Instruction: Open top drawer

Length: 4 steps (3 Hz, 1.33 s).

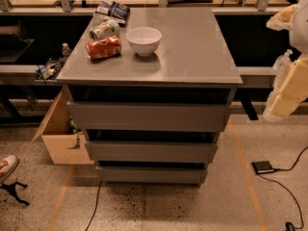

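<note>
The grey cabinet stands in the middle of the camera view. The top drawer is the widest grey front, just under the tabletop, with a dark gap above it. None of its inside shows. Below it are the narrower middle front and the thin bottom front. My gripper shows as cream-coloured blocks at the right edge of the view, to the right of the cabinet and apart from the drawer front.
On the tabletop are a white bowl, a red can lying on its side, a second can and a dark packet. A cardboard box stands left of the cabinet. A black device with a cable lies on the floor at right.
</note>
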Motion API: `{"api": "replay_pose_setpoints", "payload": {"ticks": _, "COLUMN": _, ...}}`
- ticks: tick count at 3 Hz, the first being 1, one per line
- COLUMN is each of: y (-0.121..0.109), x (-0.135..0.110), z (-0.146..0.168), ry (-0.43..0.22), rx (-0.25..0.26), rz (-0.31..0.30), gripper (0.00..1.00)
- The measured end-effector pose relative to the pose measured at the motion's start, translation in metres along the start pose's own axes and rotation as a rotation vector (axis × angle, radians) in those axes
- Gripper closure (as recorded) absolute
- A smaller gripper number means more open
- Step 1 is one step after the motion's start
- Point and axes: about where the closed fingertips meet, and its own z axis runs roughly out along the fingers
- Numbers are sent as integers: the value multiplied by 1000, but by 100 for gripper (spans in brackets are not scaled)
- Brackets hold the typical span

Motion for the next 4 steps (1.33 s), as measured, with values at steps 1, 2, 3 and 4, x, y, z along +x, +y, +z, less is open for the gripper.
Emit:
{"api": "replay_pose_setpoints", "payload": {"ticks": 1, "y": 6, "x": -1, "z": 2, "ry": -5, "rx": -2, "rz": -10, "gripper": 0}}
{"api": "replay_pose_setpoints", "payload": {"ticks": 2, "y": 29, "x": -13, "z": 21, "ry": -26, "rx": -7, "rz": -91, "gripper": 0}}
{"api": "replay_pose_setpoints", "payload": {"ticks": 3, "y": 63, "x": -14, "z": 84, "ry": -67, "rx": -83, "rz": -149, "gripper": 0}}
{"api": "replay_pose_setpoints", "payload": {"ticks": 4, "y": 91, "x": -20, "z": 149, "ry": -116, "rx": -156, "rz": -163, "gripper": 0}}
